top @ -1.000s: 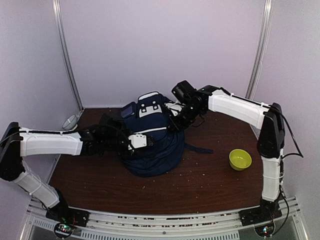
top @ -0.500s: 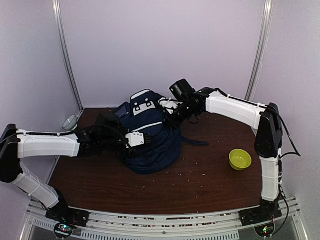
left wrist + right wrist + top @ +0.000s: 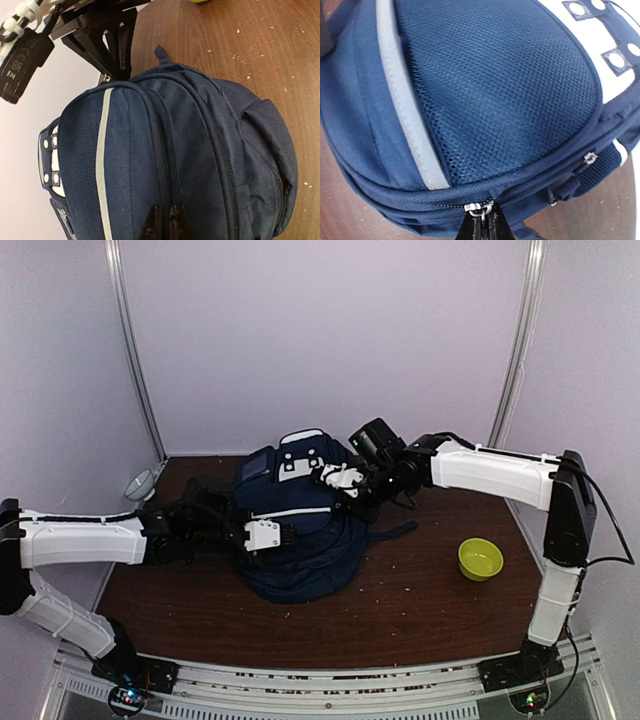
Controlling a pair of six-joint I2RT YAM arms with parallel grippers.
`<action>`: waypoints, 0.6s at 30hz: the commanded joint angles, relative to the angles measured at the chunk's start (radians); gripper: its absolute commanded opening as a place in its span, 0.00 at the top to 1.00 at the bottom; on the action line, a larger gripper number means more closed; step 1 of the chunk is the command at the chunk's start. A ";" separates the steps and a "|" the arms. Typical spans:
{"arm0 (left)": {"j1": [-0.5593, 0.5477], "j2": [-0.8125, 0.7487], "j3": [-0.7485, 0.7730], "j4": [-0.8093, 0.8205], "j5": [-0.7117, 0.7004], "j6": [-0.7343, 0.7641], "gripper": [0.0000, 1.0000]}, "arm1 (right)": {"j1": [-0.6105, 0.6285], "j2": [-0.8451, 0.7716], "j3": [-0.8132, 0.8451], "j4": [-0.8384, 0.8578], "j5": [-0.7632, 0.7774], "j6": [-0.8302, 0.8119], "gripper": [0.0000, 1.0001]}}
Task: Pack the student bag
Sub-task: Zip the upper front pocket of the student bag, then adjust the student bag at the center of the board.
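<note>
Right gripper (image 3: 482,226): jaws pinched narrow on the silver zipper pull (image 3: 479,208), its tab hidden between the tips. Student bag (image 3: 300,530) sits directly ahead of it on the worktop (image 3: 430,610), mesh panel (image 3: 500,85) rising beyond the tips. Zip track (image 3: 540,182) runs from the pull off to this gripper's right, toward a second slider (image 3: 590,158). Left gripper (image 3: 162,222) is closed at a seam on the bag's opposite side; fabric caught or not, cannot tell. Judgement: any pull must follow the track sideways, and the right arm is nearer.
</note>
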 commanded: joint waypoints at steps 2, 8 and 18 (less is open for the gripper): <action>0.015 -0.138 -0.093 0.026 0.133 -0.129 0.47 | 0.035 -0.131 -0.147 -0.074 0.025 0.102 1.00; 0.229 -0.133 -0.013 0.167 0.348 -0.655 0.20 | 0.098 -0.165 -0.174 -0.025 -0.021 0.107 1.00; 0.514 0.120 0.068 0.096 0.135 -1.179 0.25 | 0.099 -0.094 -0.096 0.059 0.453 0.088 1.00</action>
